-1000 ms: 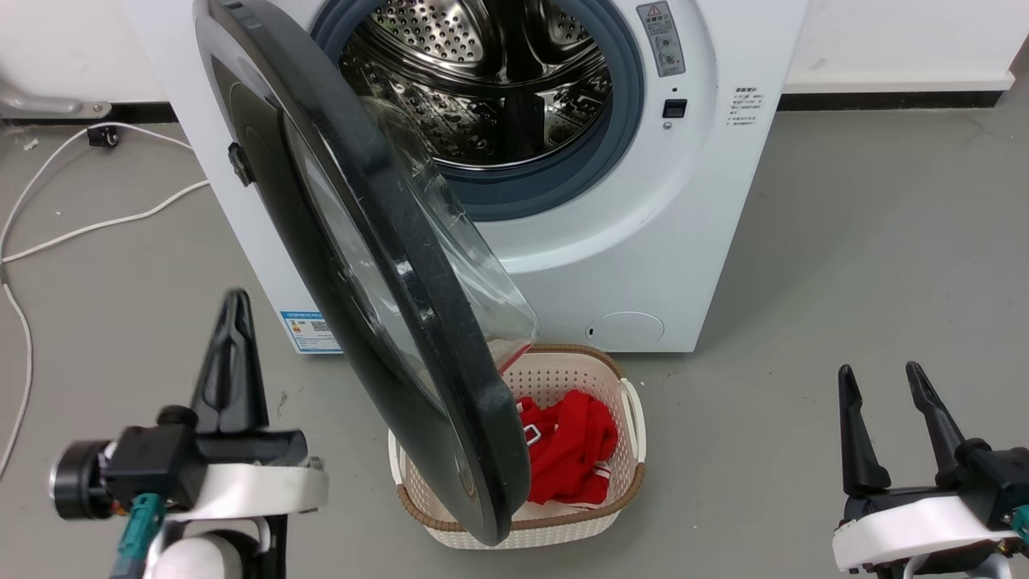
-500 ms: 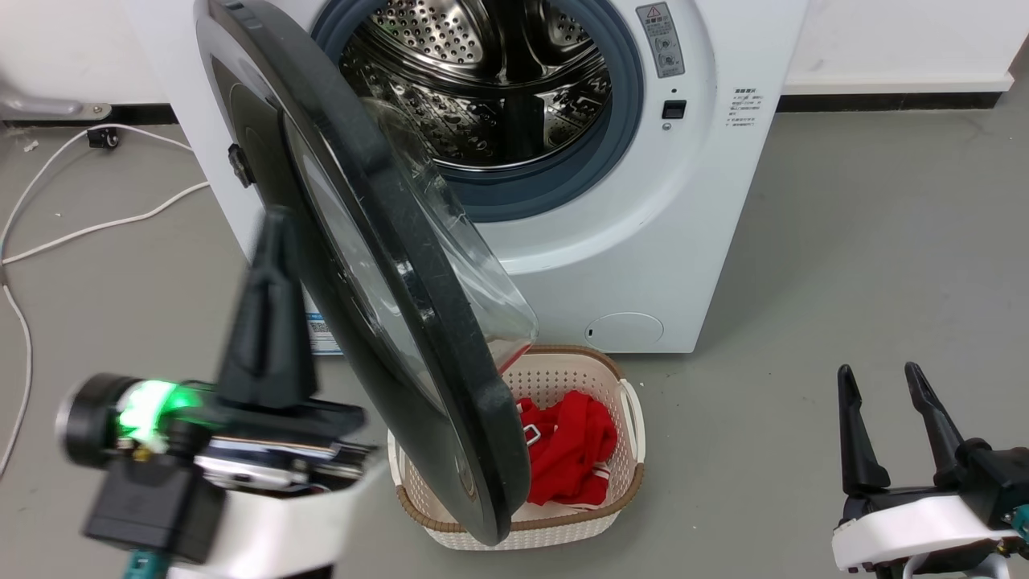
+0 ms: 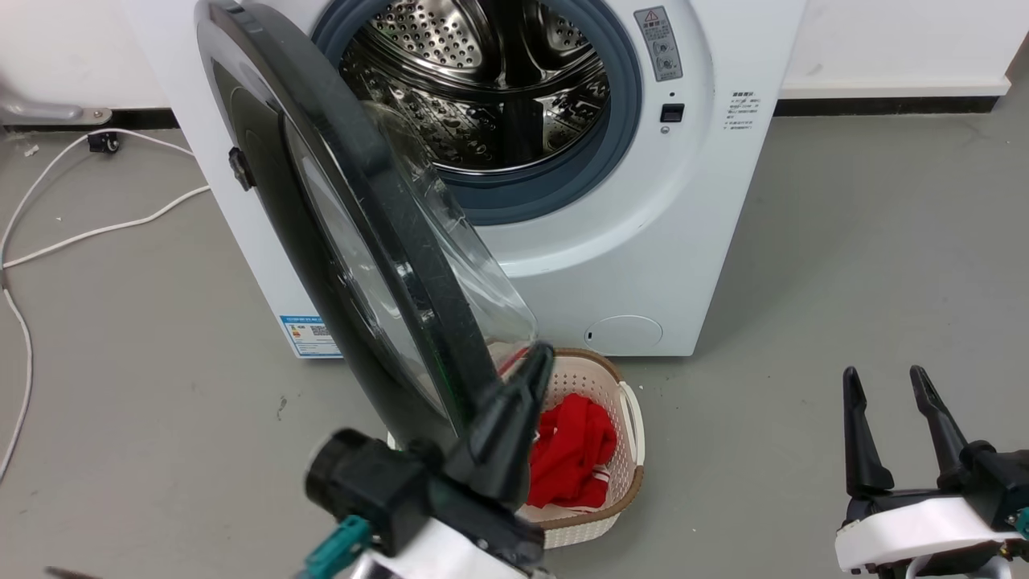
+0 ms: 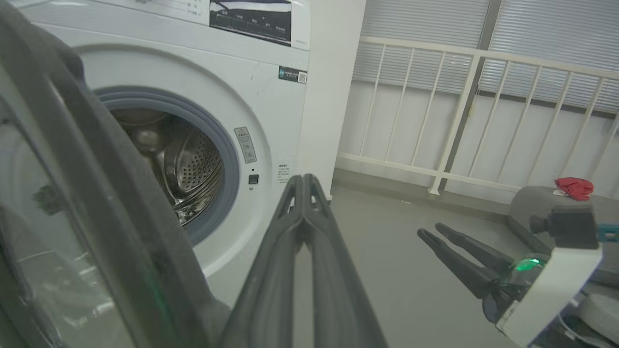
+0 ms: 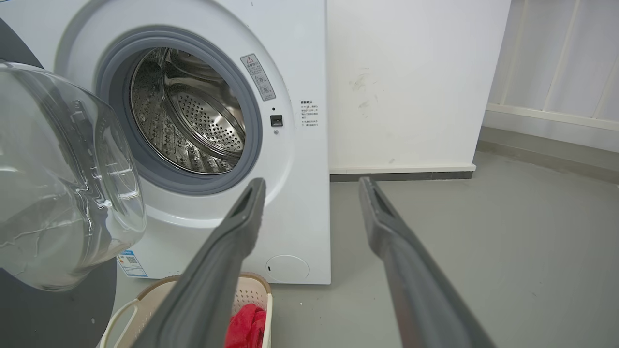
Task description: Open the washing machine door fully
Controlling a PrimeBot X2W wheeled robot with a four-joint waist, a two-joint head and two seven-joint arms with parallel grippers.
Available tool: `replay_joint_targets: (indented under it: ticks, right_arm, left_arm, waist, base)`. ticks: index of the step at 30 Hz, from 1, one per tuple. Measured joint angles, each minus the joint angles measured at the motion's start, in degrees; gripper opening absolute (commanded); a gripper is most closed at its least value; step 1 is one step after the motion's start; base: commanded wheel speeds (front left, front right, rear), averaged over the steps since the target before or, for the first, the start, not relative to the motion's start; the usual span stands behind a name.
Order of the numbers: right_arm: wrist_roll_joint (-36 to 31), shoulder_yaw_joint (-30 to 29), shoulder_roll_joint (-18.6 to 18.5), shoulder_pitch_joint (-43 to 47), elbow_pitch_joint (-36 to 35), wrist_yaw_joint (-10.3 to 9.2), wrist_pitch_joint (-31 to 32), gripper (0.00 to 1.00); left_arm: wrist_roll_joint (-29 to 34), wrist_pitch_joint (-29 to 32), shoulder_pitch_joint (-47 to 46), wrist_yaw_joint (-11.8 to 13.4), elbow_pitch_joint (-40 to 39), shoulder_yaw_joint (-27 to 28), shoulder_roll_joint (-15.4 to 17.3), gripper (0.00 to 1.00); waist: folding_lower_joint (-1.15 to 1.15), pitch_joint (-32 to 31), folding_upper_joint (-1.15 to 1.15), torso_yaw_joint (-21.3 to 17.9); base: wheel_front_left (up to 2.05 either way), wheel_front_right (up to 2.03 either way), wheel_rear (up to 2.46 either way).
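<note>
The washing machine (image 3: 643, 241) is a white front-loader with its steel drum (image 3: 498, 88) exposed. The washing machine door (image 3: 402, 265), black-rimmed with a clear glass bowl, is hinged at the left and stands about half open, swung out toward me. My left gripper (image 3: 540, 358) is shut and empty, its tips by the door's lower free edge on the glass-bowl side. In the left wrist view the shut left gripper (image 4: 304, 181) lies right beside the door (image 4: 96, 193); contact is unclear. My right gripper (image 3: 883, 374) stands open low on the right, well away from the door (image 5: 63, 169).
A cream basket (image 3: 623, 450) holding red clothes (image 3: 575, 450) sits on the floor under the door's free edge. White cables (image 3: 96, 229) trail over the grey floor at left. A white railing (image 4: 459, 111) stands off to the right of the machine.
My left arm has swung from the door's outer left side across the bottom of the view to the door's lower free edge. The door and right gripper have stayed put.
</note>
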Motion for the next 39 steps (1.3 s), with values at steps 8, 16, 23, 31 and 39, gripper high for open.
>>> replay_joint_targets:
  ticks: [8,16,23,31,39]
  right_arm:
    - [0.5,0.5,0.0,0.0,0.5,0.0,0.0,1.0]
    - [1.6,1.0,0.0,-0.2,1.1,0.0,0.1,1.0]
    - [1.9,1.3,0.0,-1.1,1.6,0.0,0.0,1.0]
    - [2.8,1.5,0.0,-1.2,2.5,0.0,0.0,1.0]
    - [3.8,1.8,0.0,-1.1,2.8,0.0,0.3,1.0]
  left_arm:
    - [-0.6,6.6,3.3,0.9,4.9,-3.3,0.3,0.0]
    - [-0.3,4.3,1.4,2.4,12.5,-2.9,0.3,0.0]
    - [-0.9,2.7,-1.6,2.7,16.2,-2.9,0.2,0.0]
    - [-0.4,1.9,-2.5,3.7,17.7,-3.3,0.1,0.0]
    - [-0.2,1.9,-1.2,5.2,16.4,-3.6,0.3,0.0]
  waist:
    - [0.0,0.0,0.0,-0.2]
    - [0.0,1.1,0.0,-0.9]
    - [0.0,1.9,0.0,-1.5]
    - [0.0,2.4,0.0,-1.5]
    - [0.0,2.4,0.0,0.7]
  base:
    - [0.0,0.0,0.0]
    - [0.0,0.0,0.0]
    - [0.0,0.0,0.0]
    - [0.0,0.0,0.0]
    - [0.0,0.0,0.0]
